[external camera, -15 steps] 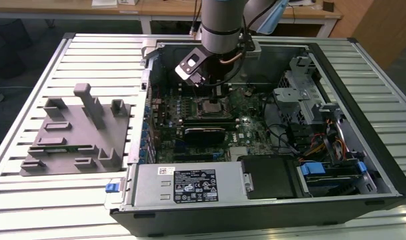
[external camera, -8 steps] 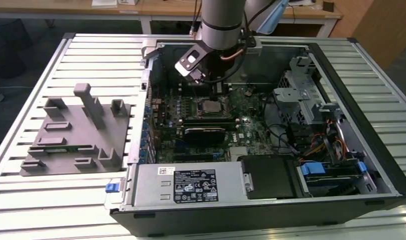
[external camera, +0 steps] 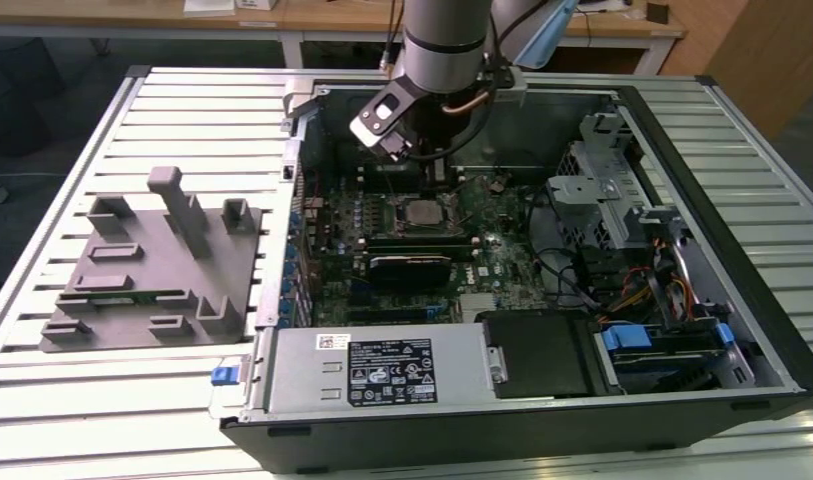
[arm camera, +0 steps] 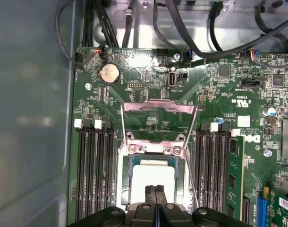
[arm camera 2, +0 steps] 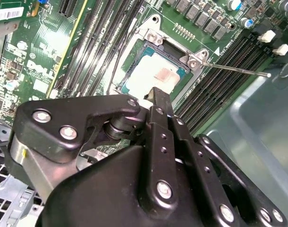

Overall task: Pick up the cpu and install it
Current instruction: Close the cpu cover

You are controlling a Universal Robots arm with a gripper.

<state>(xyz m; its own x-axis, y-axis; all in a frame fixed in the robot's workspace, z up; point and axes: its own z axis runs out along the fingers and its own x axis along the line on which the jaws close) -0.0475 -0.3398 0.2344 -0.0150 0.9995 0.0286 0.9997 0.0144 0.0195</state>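
First wrist view: the tool, fingers together and holding nothing, sits over the cpu lying in the open socket. Any press should probably stay centred, light and level.

One of most things, two fingers

We count one table, and on it one open computer case and one grey slotted block. We count one arm, ending in two fingers. Inside the case we count one green motherboard, one cpu, one hinged socket frame, two thin socket levers, one round coin battery and one silver power supply. We count two banks of memory slots, one on each side of the socket frame.
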